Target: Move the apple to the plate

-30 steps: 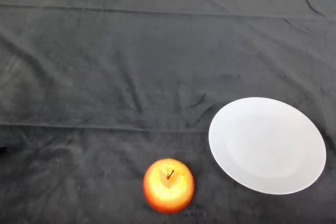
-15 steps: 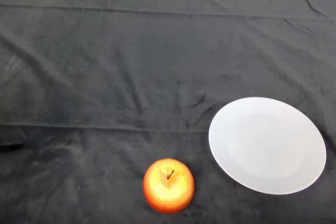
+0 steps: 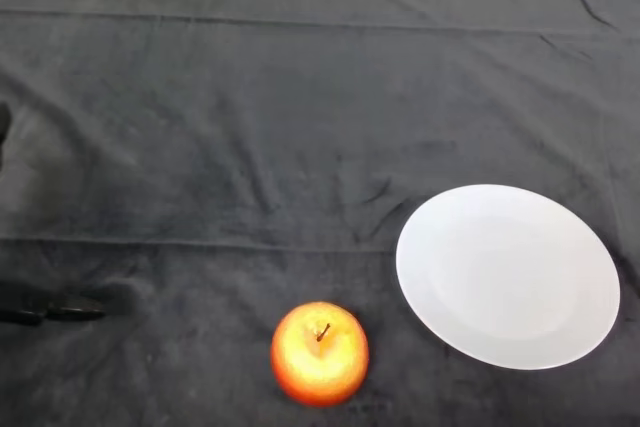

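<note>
One dark cloth covers the whole table point(image 3: 300, 97), and everything the task needs sits on its near half. Largest of these is the white plate point(image 3: 507, 276), bare, lying at the right. The apple point(image 3: 319, 353) comes next: it stands stem-up close to the near edge, to the left of the plate and apart from it (a strip of cloth shows between them). Smallest in view is the robot hand point(image 3: 50, 307), only a dark sliver of it at the left edge; its fingers are spread wide. From that sliver the apple lies to the right and slightly nearer the robot, with the plate farther right again. Half a second ago the sliver barely showed at the left edge; it now reaches farther in toward the apple.
</note>
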Available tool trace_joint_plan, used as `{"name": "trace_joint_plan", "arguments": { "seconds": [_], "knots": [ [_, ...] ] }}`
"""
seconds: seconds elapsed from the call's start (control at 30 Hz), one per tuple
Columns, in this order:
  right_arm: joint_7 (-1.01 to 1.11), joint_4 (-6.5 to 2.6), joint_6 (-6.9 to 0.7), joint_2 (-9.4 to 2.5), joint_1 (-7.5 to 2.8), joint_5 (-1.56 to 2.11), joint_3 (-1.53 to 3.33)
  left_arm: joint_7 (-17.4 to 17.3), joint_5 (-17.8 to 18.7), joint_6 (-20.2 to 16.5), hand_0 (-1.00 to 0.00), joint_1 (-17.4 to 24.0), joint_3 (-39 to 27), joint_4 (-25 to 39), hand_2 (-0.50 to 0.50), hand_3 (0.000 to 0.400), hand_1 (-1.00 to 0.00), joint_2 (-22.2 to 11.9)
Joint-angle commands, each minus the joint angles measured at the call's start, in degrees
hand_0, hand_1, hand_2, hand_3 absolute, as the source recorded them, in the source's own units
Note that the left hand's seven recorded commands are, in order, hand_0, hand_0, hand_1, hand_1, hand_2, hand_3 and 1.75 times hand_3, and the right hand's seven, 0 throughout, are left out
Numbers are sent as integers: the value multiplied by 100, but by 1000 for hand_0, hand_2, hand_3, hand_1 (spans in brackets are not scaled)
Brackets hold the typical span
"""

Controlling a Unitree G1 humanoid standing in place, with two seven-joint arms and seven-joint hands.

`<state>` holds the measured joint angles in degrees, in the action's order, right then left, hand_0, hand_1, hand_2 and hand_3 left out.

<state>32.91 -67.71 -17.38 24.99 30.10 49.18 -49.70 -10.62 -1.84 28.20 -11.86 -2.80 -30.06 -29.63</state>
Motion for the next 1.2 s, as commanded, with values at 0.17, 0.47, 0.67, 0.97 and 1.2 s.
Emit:
{"name": "trace_joint_plan", "arguments": {
  "seconds": [0.17, 0.47, 0.67, 0.97, 1.2],
  "knots": [
    [-47, 33, 25, 64, 3, 49, -82, -150, -305, -176, 0, 384, 248, 638, 0, 0, 0, 15],
    [-62, 60, 23, 54, -6, 50, -77, -363, -596, -467, 0, 525, 655, 1216, 0, 0, 0, 39],
    [-70, 74, 20, 49, -11, 51, -74, -481, -751, -543, 0, 402, 918, 1252, 0, 0, 0, 107],
    [-80, 89, 18, 44, -15, 54, -72, -558, -926, -745, 0, 211, 1296, 1321, 0, 0, 0, 321],
    [-85, 97, 16, 41, -18, 56, -70, -577, -941, -890, 0, -23, 1511, 1289, 0, 0, 0, 502]
  ]
}}
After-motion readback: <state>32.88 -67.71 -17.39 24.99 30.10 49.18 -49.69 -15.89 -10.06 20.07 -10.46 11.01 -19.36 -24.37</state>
